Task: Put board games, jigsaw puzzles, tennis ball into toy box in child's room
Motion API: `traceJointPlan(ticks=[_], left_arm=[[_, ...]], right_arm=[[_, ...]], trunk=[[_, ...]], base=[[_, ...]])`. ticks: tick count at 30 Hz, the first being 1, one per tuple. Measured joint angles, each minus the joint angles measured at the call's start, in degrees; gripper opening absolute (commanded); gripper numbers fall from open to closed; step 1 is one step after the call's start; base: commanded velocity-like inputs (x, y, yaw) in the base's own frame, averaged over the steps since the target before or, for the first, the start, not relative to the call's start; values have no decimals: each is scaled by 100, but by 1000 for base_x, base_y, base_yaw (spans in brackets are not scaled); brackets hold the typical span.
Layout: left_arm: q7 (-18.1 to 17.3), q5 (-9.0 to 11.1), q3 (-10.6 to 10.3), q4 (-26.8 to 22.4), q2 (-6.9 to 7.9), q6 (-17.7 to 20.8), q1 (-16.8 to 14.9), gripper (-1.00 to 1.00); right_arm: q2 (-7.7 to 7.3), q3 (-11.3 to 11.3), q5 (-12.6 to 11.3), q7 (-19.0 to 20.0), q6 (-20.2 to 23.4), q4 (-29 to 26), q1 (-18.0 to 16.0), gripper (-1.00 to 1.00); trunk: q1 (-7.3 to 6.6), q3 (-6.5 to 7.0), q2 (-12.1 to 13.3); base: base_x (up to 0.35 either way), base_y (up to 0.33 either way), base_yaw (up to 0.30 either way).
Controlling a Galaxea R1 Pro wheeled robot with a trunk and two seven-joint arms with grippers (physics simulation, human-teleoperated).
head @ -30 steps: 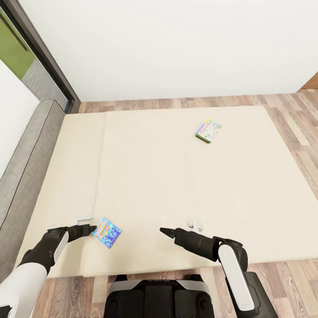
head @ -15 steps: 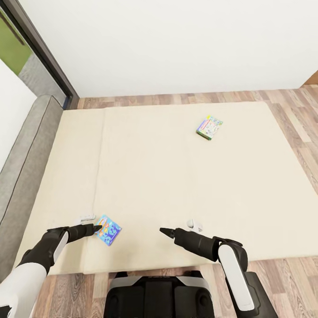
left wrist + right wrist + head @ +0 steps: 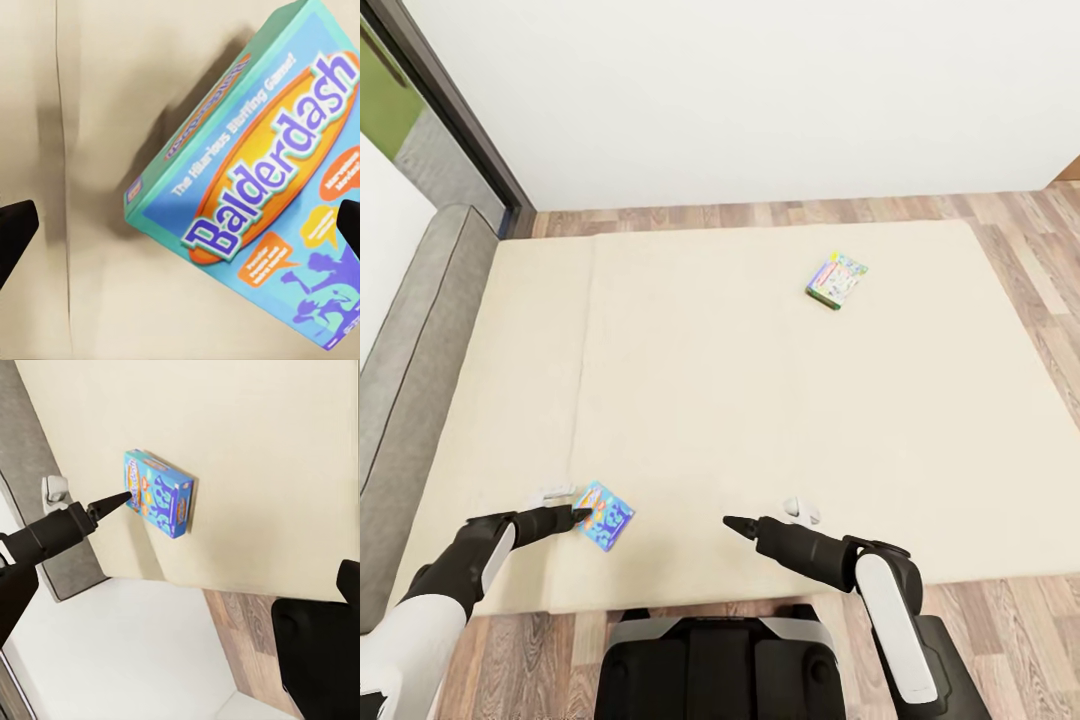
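On the beige bed (image 3: pixel 720 400), a small blue board game (image 3: pixel 605 515) lies near the front edge. It is printed "Balderdash" (image 3: pixel 262 187) in the left wrist view. My left gripper (image 3: pixel 574 518) is open at the box's left edge, with its fingers (image 3: pixel 15 229) spread on either side and holding nothing. A green-edged cartoon board game (image 3: pixel 836 280) lies far back on the right of the mattress. My right gripper (image 3: pixel 733 523) hovers open over the front middle of the bed, apart from both games. Its camera sees the blue game (image 3: pixel 157 491) and the left gripper (image 3: pixel 112 501).
A grey headboard (image 3: pixel 405 370) runs along the bed's left side, below a dark-framed window (image 3: pixel 450 110). Wood-plank floor (image 3: pixel 1020 250) surrounds the bed, with a white wall behind. Two small white objects (image 3: pixel 553 493) (image 3: pixel 801 510) rest on the mattress near my grippers.
The whole view has shifted slightly, showing more floor at the bed's front edge. Both arms keep their pose, and the left gripper stays at the blue game.
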Motion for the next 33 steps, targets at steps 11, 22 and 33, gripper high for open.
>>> traceJointPlan(ticks=[11,22,33], left_arm=[[20,7,-20,-6,-103,-116,0,100],[-9,9,-26,-6,-125,-190,0,100],[-10,111,-43,-31,-112,-169,-6,100]], right_arm=[[25,44,3,-8,-36,0,11,100],[13,44,4,-3,-37,0,15,100],[13,44,2,-3,-37,0,15,100]], trunk=[[0,-104,0],[0,-208,0],[-5,-310,-5]], base=[[0,0,0],[0,0,0],[0,0,0]])
